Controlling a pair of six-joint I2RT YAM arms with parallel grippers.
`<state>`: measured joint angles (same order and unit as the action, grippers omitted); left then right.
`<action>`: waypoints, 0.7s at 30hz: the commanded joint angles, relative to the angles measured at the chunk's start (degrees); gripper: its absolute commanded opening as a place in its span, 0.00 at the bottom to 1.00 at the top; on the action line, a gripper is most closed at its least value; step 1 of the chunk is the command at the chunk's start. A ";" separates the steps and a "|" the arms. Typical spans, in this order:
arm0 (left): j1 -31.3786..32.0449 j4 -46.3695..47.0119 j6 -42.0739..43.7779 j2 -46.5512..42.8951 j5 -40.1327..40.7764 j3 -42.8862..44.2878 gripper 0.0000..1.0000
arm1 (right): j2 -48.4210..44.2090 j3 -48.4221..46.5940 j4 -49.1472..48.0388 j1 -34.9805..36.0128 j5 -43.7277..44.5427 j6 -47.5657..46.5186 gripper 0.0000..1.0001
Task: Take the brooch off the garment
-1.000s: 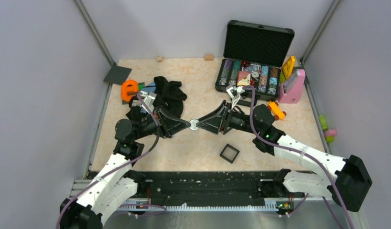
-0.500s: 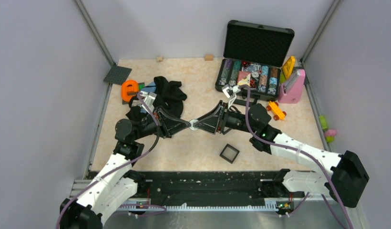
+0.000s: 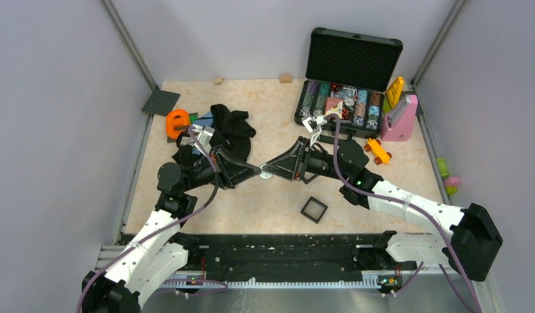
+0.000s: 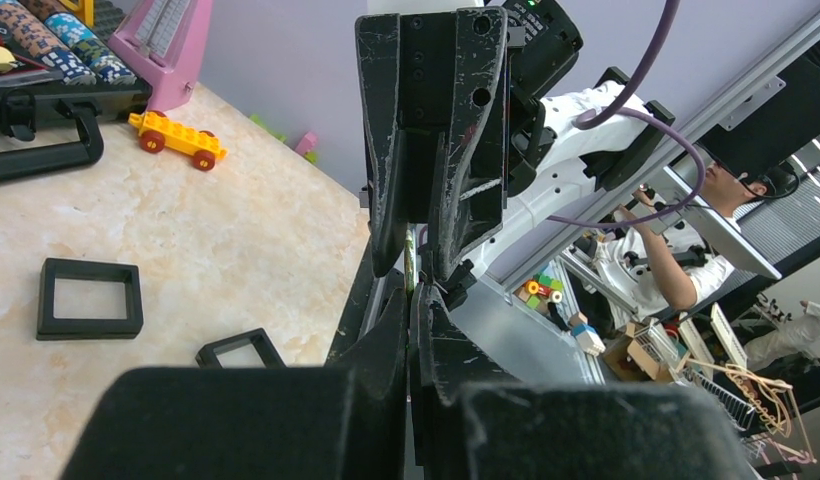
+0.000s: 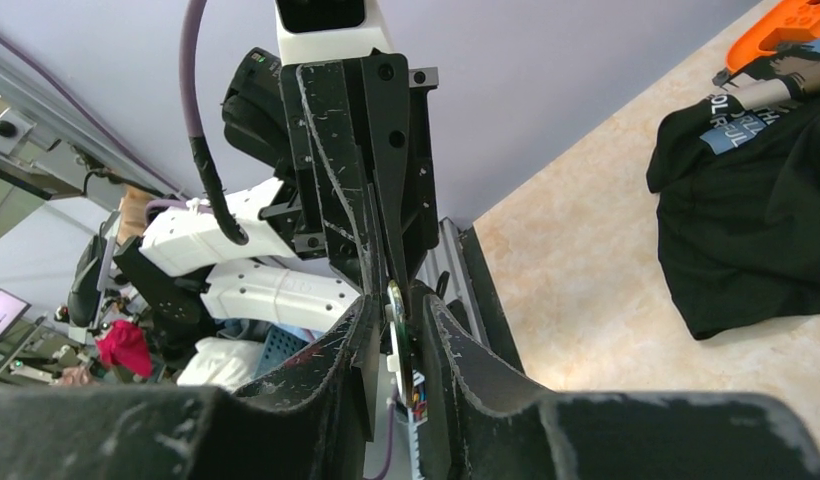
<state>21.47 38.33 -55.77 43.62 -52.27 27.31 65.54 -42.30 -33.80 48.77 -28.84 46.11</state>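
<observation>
The brooch (image 3: 265,174) is a small round disc held in the air over the middle of the table, between the two grippers' tips. My left gripper (image 3: 258,171) is shut on its edge; in the left wrist view the disc (image 4: 410,268) shows edge-on above my closed fingertips (image 4: 410,292). My right gripper (image 3: 273,173) faces the left one, its jaws a little apart on either side of the disc (image 5: 395,305). The garment (image 3: 229,124), a black cloth with a blue and white patch, lies crumpled at the left, also in the right wrist view (image 5: 746,220).
A square black frame (image 3: 314,208) lies near the front centre; the left wrist view shows two frames (image 4: 89,298) (image 4: 236,350). An open black case (image 3: 346,98) stands back right, with a pink object (image 3: 400,119) and a yellow toy car (image 3: 378,151). An orange object (image 3: 177,121) lies by the garment.
My right gripper has moved left toward the left gripper, so its fingers now reach around the brooch. The left gripper has stayed put with the brooch.
</observation>
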 commanded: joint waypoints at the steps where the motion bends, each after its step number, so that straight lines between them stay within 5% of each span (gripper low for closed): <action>1: 0.09 1.14 0.75 -0.49 -0.78 1.96 0.00 | 0.38 -3.07 -0.75 1.01 -0.70 -1.76 0.23; 21: 0.14 5.93 -10.54 2.71 0.02 4.51 0.00 | -1.78 -2.38 4.30 1.81 1.65 -11.50 0.16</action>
<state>21.43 37.12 -61.41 45.28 -52.25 28.73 64.71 -43.22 -30.65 49.58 -28.29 38.15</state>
